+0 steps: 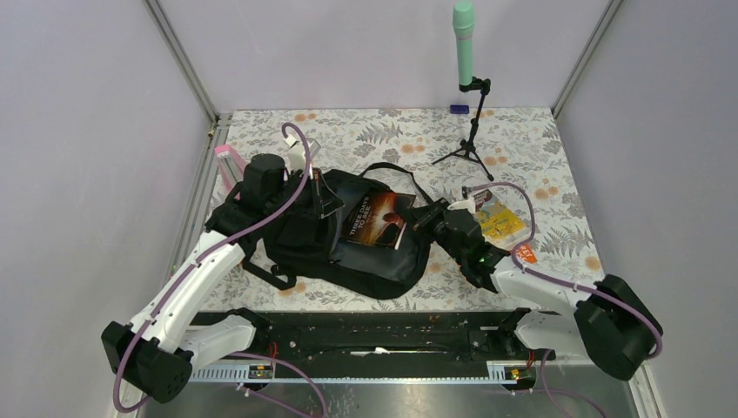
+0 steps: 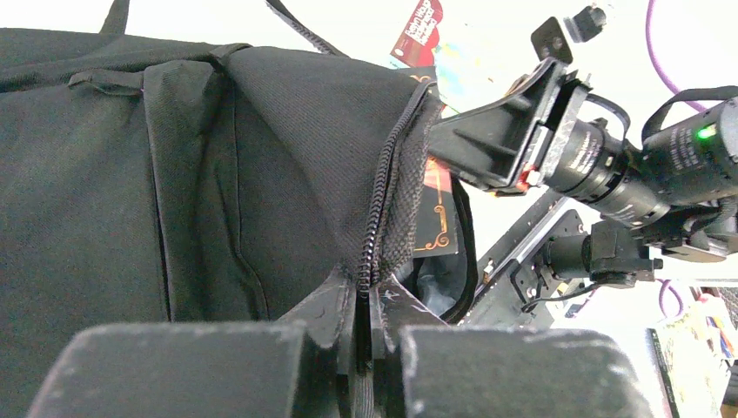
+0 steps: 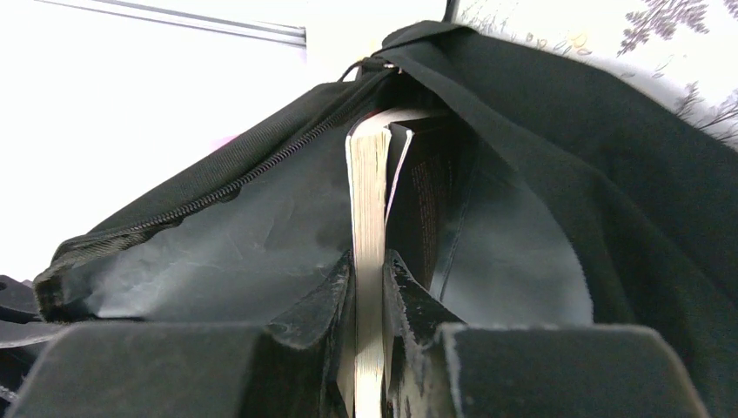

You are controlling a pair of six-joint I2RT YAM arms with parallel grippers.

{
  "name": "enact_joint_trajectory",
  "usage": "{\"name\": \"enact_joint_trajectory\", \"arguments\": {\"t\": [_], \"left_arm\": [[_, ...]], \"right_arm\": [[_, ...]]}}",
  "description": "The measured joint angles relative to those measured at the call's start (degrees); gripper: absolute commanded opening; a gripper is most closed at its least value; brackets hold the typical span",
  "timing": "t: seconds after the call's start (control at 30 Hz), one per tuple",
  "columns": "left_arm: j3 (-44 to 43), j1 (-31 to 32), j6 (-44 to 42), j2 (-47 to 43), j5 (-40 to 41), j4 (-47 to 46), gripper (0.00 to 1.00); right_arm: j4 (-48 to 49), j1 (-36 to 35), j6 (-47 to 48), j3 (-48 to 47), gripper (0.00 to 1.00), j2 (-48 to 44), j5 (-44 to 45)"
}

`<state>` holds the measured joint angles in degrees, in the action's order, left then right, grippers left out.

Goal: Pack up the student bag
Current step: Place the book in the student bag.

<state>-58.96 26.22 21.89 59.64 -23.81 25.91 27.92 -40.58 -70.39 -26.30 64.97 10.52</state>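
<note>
The student bag (image 1: 348, 252) lies black and flat in the middle of the floral table, its main zip opening facing right. My left gripper (image 1: 324, 197) is shut on the bag's upper zip edge (image 2: 383, 200) and holds the opening up; its jaws (image 2: 370, 296) pinch the zip tape. A book with a dark cover (image 1: 376, 219) sits partly inside the opening. My right gripper (image 1: 425, 218) is shut on the book's page edge (image 3: 370, 174), with the fingertips (image 3: 370, 270) at the mouth of the bag. Grey lining (image 3: 218, 261) shows around the book.
A green microphone (image 1: 464, 43) on a small black tripod (image 1: 470, 144) stands at the back right. A yellow printed packet (image 1: 500, 222) and an orange tag (image 1: 526, 254) lie right of the bag. A pink item (image 1: 228, 161) sits by the left wall. A bag strap (image 1: 278, 277) trails toward the front.
</note>
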Motion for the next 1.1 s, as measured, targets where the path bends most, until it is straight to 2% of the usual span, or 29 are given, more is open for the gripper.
{"name": "enact_joint_trajectory", "arguments": {"t": [0.37,0.57,0.77,1.1], "left_arm": [[0.22,0.00,0.04,0.17,-0.87,-0.74,0.00],[0.35,-0.09,0.02,0.17,-0.81,-1.09,0.00],[0.48,-0.09,0.00,0.11,-0.76,-1.09,0.00],[0.48,-0.09,0.00,0.09,-0.76,-1.14,0.00]], "right_arm": [[12.31,-7.52,-2.23,-6.62,0.00,16.55,6.34],[19.82,-8.72,-4.39,-7.32,0.00,28.15,6.97],[16.48,-9.40,-1.68,-7.74,0.00,30.08,8.50],[-0.15,-9.70,8.74,-10.38,0.00,22.01,13.18]]}}
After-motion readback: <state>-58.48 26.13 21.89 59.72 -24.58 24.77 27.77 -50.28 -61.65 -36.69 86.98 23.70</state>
